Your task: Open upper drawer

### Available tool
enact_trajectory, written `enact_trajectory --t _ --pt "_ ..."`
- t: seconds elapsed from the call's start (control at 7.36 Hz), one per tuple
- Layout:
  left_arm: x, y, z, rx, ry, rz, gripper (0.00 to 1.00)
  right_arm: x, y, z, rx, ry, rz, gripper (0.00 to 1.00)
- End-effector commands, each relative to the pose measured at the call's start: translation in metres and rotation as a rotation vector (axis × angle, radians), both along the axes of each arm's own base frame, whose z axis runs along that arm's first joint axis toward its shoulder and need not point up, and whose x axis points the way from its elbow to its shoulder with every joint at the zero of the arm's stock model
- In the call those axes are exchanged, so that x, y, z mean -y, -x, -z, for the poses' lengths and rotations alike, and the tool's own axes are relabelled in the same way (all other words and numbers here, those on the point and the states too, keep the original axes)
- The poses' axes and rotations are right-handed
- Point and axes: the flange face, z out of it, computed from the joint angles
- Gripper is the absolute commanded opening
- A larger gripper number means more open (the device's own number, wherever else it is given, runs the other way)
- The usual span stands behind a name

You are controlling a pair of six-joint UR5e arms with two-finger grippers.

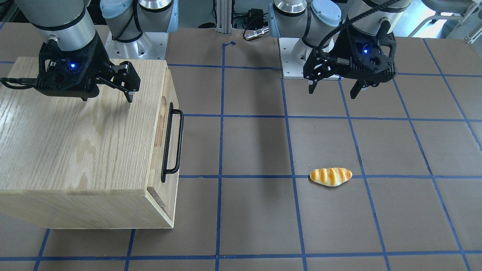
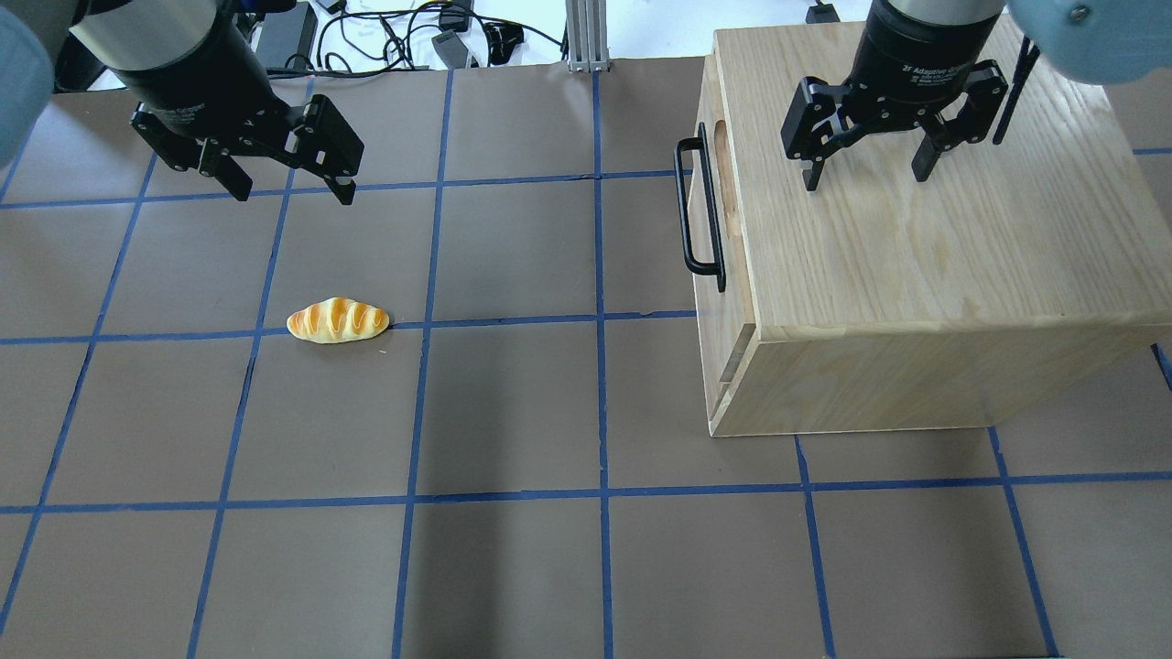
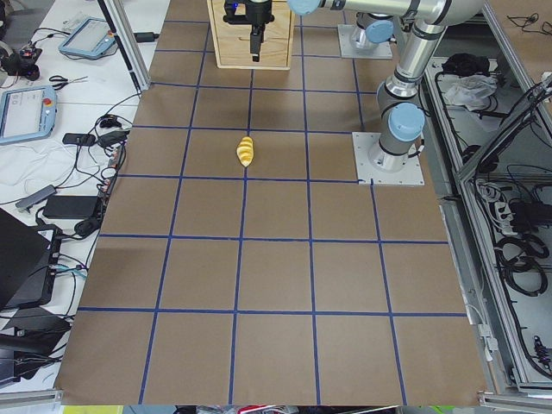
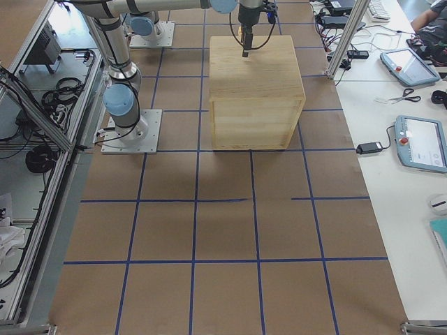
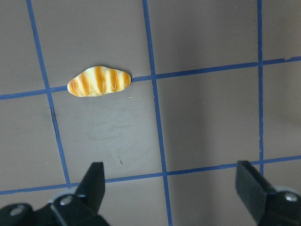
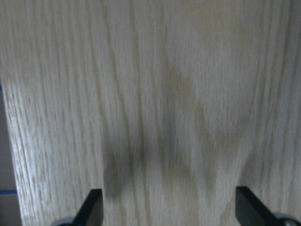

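Right pincer [image 2: 865,178] gapes empty over grainy oak top [image 2: 916,256] — black bar [image 2: 698,210] fronts upper drawer [image 2: 734,275].

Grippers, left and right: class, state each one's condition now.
Black two-finger left gripper: open, holding nothing.
Black two-finger right gripper: open, empty, above the light oak cabinet.

The front-facing camera sits across the table [image 1: 256,150] and looks steeply down, robot bases [image 1: 130,45] at 12 o'clock. The overhead camera looks forward and down from behind the robot. Both share the bread roll [image 1: 330,176] and the upper drawer [image 1: 161,124] front. The two side cameras sit high and far at opposite table ends, cabinet [image 3: 228,47] at 12 o'clock. The left wrist camera looks straight down, bread roll at 10 o'clock; the right wrist camera sits close over the cabinet top.
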Motion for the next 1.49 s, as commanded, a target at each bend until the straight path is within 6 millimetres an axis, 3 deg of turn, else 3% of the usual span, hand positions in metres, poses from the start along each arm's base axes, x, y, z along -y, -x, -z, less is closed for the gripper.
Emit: enact_trajectory --t 0.0,0.14,0.27,0.54,0.68,0.95,1.36 --pt "0.005 0.000 0.001 -0.003 0.003 -0.003 1.00 0.000 0.000 0.000 0.000 0.001 0.000 1.00" --pt "0.015 0.006 0.016 -0.029 -0.013 -0.078 1.00 0.000 0.000 0.000 0.000 0.001 0.000 1.00" --pt "0.031 0.024 0.019 -0.210 0.016 -0.224 1.00 0.000 0.000 0.000 0.000 0.001 0.000 1.00" --pt "0.056 0.058 0.055 -0.457 -0.041 -0.233 1.00 0.000 0.000 0.000 0.000 0.001 -0.002 1.00" --pt "0.065 0.080 0.076 -0.486 -0.030 -0.223 1.00 0.000 0.000 0.000 0.000 0.001 0.000 1.00" --pt "0.066 0.147 0.107 -0.500 -0.038 -0.231 1.00 0.000 0.000 0.000 0.000 -0.001 0.000 1.00" --pt "0.057 0.195 0.127 -0.497 -0.061 -0.247 1.00 0.000 0.000 0.000 0.000 0.001 -0.002 1.00"
